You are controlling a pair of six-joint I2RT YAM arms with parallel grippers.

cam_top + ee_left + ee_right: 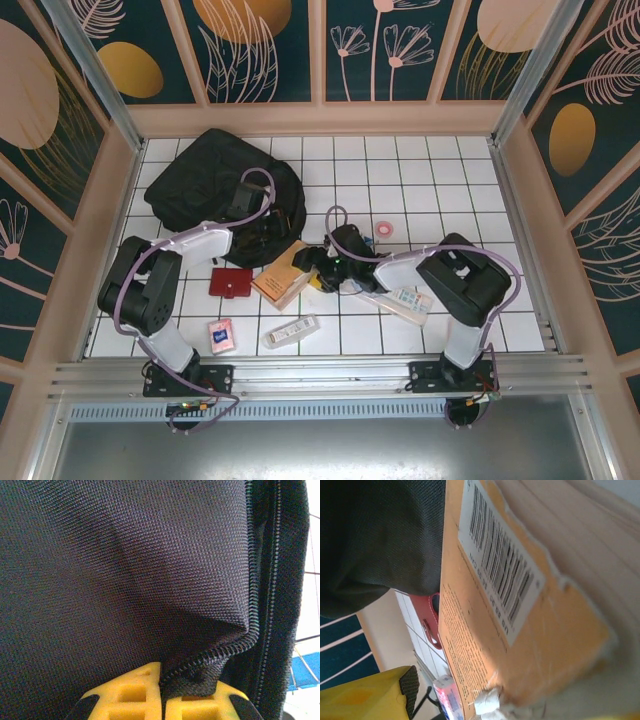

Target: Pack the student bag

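Jaws: left gripper (162, 690) pinched together on the student bag's (205, 175) zipper seam, bag at table's (450, 180) far left | right gripper (318, 262) against orange book (485, 630), grip impossible to judge | red wallet (231, 282) just beside book | book's far end blurred | bare tiles far right

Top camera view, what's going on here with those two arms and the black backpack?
The left gripper is pinched shut on the zipper edge of the student bag, which lies at the far left of the table. The right gripper is at the orange book, just beside the bag; whether it actually grips the book is unclear. A red wallet lies on the table near the book, not yet packed.
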